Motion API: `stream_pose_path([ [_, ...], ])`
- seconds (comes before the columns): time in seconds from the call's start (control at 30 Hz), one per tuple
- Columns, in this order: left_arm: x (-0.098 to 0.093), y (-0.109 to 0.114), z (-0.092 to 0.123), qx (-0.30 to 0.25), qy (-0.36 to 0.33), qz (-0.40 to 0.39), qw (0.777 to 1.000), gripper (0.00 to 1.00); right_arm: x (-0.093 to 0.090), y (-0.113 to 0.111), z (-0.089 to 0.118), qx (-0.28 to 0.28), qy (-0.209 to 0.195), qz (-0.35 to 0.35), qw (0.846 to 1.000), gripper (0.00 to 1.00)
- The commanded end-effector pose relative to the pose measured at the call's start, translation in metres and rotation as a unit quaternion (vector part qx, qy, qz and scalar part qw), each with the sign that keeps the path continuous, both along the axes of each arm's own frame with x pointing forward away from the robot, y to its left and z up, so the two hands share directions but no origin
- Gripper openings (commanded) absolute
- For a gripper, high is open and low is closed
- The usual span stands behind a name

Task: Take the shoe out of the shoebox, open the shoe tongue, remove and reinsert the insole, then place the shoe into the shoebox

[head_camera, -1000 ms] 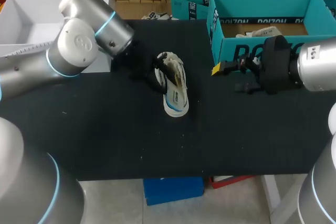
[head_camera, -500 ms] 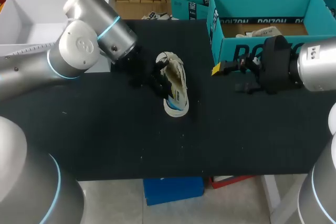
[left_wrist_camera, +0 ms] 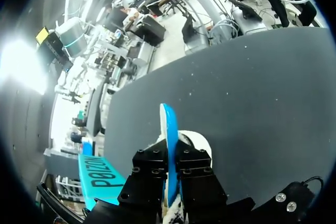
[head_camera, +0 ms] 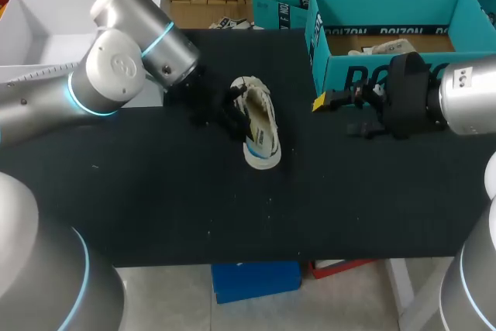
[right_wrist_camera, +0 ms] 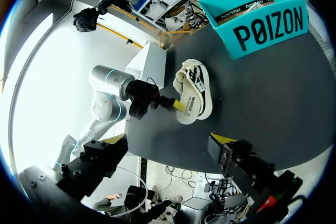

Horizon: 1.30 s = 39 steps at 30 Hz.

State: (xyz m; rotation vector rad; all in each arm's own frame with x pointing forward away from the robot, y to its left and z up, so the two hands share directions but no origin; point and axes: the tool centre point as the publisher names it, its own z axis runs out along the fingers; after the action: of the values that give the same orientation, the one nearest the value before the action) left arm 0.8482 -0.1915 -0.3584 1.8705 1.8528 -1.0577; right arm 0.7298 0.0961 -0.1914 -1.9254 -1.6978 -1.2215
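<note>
Head view: the matte black table [head_camera: 155,199] carries an open teal cardboard shoebox [head_camera: 322,52] at the far right, and a white box [head_camera: 46,17] sits at its far-left corner. Between them lies the shoe [head_camera: 262,133] — cream upper, white sole — upright, out of the shoebox. The left gripper [left_wrist_camera: 169,153] is clamped narrowly on the shoe's blue-backed insole, and its black fingers hide part of it. The right gripper [right_wrist_camera: 167,140] hangs just in front of the shoebox's near wall — jaws wide, holding nothing.
</note>
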Motion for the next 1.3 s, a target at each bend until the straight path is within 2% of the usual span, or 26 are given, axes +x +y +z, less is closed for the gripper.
stream_pose_path([
  [0.03,0.007,-0.003,-0.003,-0.002,-0.002,0.004,1.000,0.00,0.000,0.001,0.000,-0.001,0.000,-0.001,1.000,1.00],
  [0.2,0.011,-0.007,0.001,-0.008,-0.007,0.007,1.000,0.00,0.000,0.001,0.000,-0.001,0.000,-0.001,1.000,1.00],
  [0.4,0.007,-0.010,0.004,-0.012,-0.005,0.002,1.000,0.00,0.000,0.001,0.000,-0.001,0.000,-0.001,1.000,1.00],
  [0.43,0.006,-0.010,0.004,-0.012,-0.003,0.002,1.000,0.05,0.000,0.001,0.000,-0.001,0.000,-0.001,1.000,1.00],
  [0.47,0.004,-0.010,0.003,-0.011,-0.002,0.001,1.000,0.29,0.000,0.001,0.000,-0.001,0.000,-0.001,1.000,1.00],
  [0.5,0.003,-0.009,0.002,-0.011,-0.001,0.001,1.000,0.49,0.000,0.001,0.000,-0.001,0.000,-0.001,1.000,1.00],
  [0.53,0.002,-0.009,0.002,-0.010,0.000,0.001,1.000,0.88,0.000,0.001,0.000,-0.001,0.000,-0.001,1.000,1.00],
  [0.57,0.001,-0.008,0.001,-0.009,0.001,0.002,1.000,1.00,0.000,0.001,0.000,-0.001,0.000,-0.001,1.000,1.00],
  [0.8,0.007,0.003,0.000,-0.004,-0.001,0.019,1.000,1.00,0.000,0.001,0.000,-0.001,0.000,-0.001,1.000,1.00],
  [0.9,0.012,0.005,0.002,-0.001,-0.006,0.026,1.000,0.88,0.000,0.001,0.000,-0.001,0.000,-0.001,1.000,1.00],
  [0.97,0.017,0.006,0.001,0.001,-0.010,0.030,1.000,0.84,0.000,0.001,0.000,-0.001,0.000,-0.001,1.000,1.00],
  [1.03,0.020,0.007,0.000,0.002,-0.010,0.036,0.999,0.72,0.000,0.001,0.000,-0.001,0.000,-0.001,1.000,1.00],
  [1.1,0.022,0.007,-0.001,0.001,-0.009,0.039,0.999,0.50,0.000,0.001,0.000,-0.001,0.000,-0.001,1.000,1.00],
  [1.13,0.022,0.006,-0.002,0.001,-0.008,0.039,0.999,0.45,0.000,0.001,0.000,-0.001,0.000,-0.001,1.000,1.00],
  [1.23,0.023,0.004,-0.005,0.003,-0.004,0.041,0.999,0.40,0.000,0.001,0.000,-0.001,0.000,-0.001,1.000,1.00],
  [1.3,0.023,0.002,-0.008,0.005,-0.002,0.042,0.999,0.40,0.000,0.001,0.000,-0.001,0.000,-0.001,1.000,1.00],
])
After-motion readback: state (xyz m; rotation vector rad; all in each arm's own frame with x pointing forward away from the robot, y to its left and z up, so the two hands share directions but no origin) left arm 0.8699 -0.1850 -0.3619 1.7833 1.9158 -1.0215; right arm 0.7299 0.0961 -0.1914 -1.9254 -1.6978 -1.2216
